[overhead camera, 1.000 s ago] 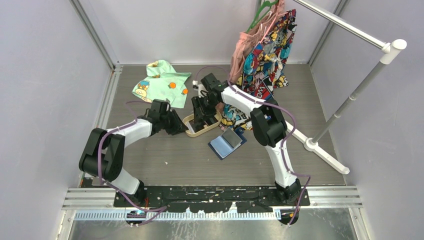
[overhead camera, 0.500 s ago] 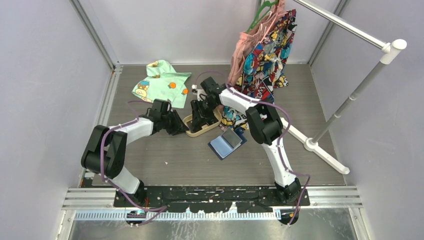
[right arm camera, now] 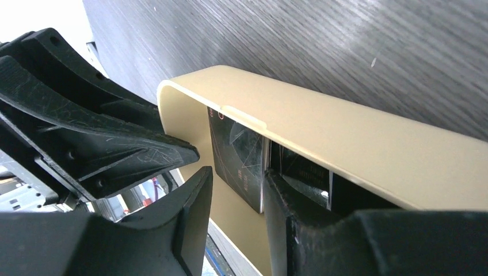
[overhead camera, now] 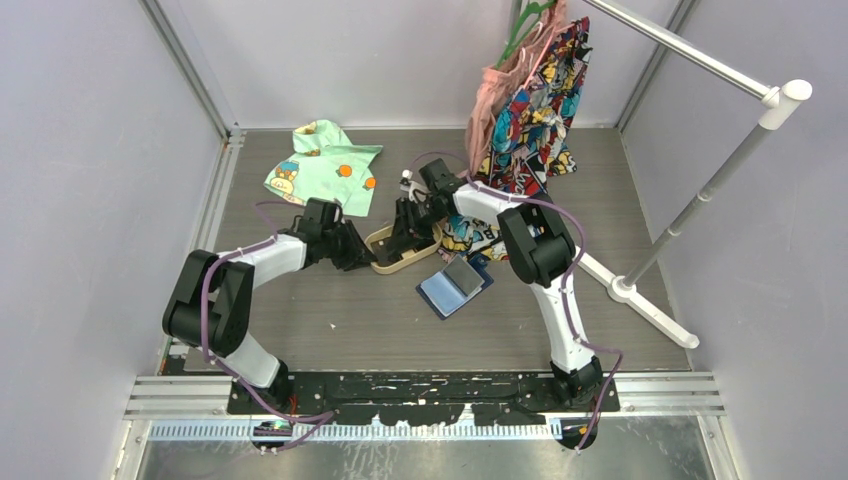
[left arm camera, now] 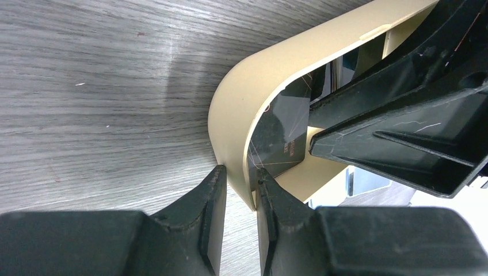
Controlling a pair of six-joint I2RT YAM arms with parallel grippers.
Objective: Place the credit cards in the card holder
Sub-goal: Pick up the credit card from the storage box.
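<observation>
The credit cards (left arm camera: pixel 285 132) are standing on edge in the tan tray (left arm camera: pixel 236 109), just far-left of the card holder (overhead camera: pixel 455 285) lying open on the table (overhead camera: pixel 330 320). The left pincer (left arm camera: pixel 240 192) is pinching the tray wall steady; the right pincer (right arm camera: pixel 239 204), spread, is straddling one dark card (right arm camera: pixel 239 164) and should be closing squarely on it alone.

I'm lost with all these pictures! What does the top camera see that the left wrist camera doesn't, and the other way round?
Only the top view shows the whole open card holder, the green shirt and the clothes rail. Only the left wrist view shows a dark card standing inside the tan tray, and the left pincer pinching the tray's wall. Both show the tray and the right pincer reaching into it.
</observation>
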